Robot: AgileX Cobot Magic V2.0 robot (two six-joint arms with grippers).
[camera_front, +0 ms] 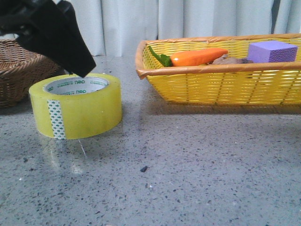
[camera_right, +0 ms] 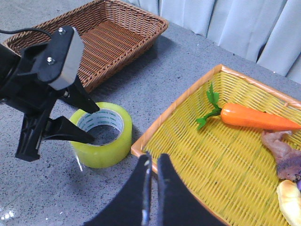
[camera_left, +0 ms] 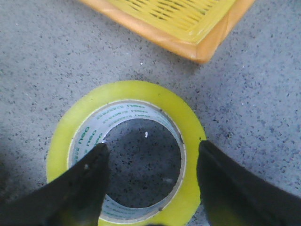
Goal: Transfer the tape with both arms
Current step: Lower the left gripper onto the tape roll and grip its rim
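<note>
A brown wicker basket [camera_front: 19, 70] sits at the far left of the grey speckled desk [camera_front: 188, 169]; nothing shows inside it. Just beside it, the yellow tape [camera_front: 75, 106] lies flat on the desk. The left tool [camera_left: 150, 155] hangs over the roll, spread wide, one finger inside the core, the other beyond the outer rim. Further right, a yellow basket [camera_front: 221, 82] holds a carrot [camera_front: 197, 57], a purple block [camera_front: 272, 51] and a brownish item. The right tool [camera_right: 153, 165], nearly closed and empty, hovers over the yellow basket's edge.
</note>
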